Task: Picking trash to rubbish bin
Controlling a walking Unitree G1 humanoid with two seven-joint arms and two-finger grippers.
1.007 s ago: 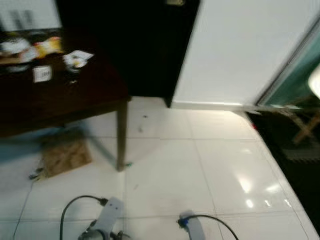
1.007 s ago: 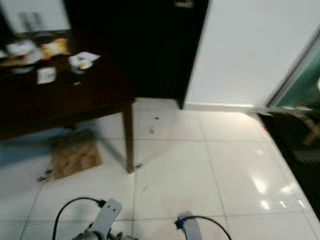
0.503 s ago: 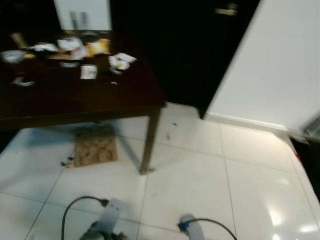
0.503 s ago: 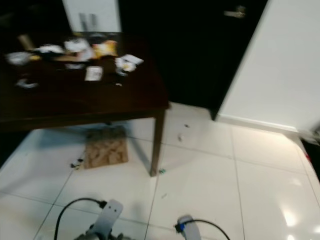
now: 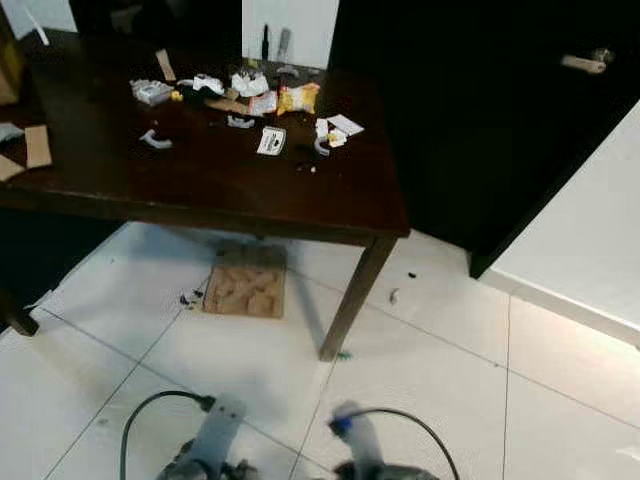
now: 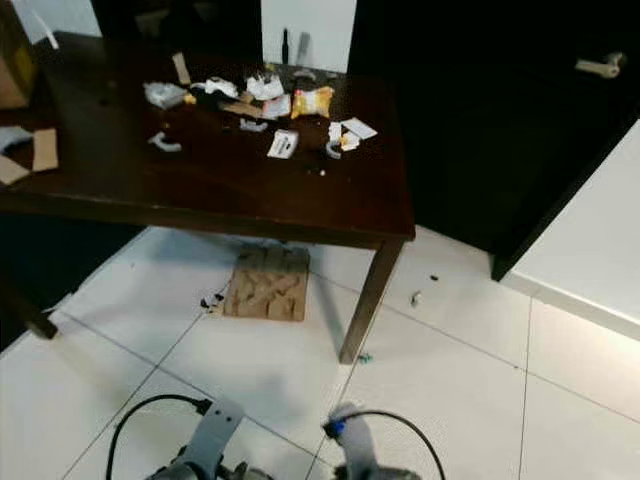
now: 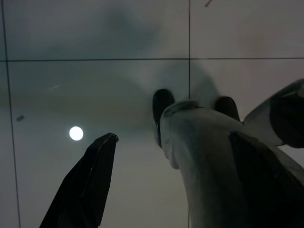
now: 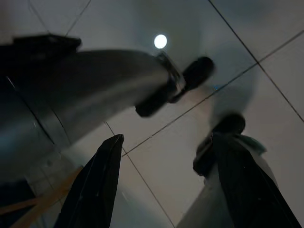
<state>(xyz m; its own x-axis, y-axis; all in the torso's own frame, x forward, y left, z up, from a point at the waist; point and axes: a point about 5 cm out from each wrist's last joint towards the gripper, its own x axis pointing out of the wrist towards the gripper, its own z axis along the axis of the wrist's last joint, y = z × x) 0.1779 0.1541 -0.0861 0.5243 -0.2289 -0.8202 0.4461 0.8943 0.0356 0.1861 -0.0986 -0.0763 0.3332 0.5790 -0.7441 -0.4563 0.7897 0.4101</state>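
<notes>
Trash lies scattered on a dark wooden table point(image 5: 200, 185): a yellow snack wrapper point(image 5: 297, 97), crumpled white paper point(image 5: 245, 82), a small white card point(image 5: 270, 140) and several other scraps. A flat cardboard piece point(image 5: 246, 282) rests on the floor under the table. Small bits point(image 5: 393, 296) lie on the tiles by the table leg. My left arm point(image 5: 212, 440) and right arm point(image 5: 352, 440) hang low at the bottom edge. My left gripper point(image 7: 172, 137) is open over the tiles. My right gripper point(image 8: 167, 137) is open too, holding nothing.
Cardboard scraps point(image 5: 38, 145) sit at the table's left end. A dark door with a handle point(image 5: 585, 63) stands at the right, beside a white wall point(image 5: 590, 250). White floor tiles point(image 5: 480, 380) spread in front of me, right of the table leg point(image 5: 350, 305).
The camera has swung left, so the table now sits ahead and the white wall has slid to the right edge. My arms stay low; the right arm has shifted slightly left.
</notes>
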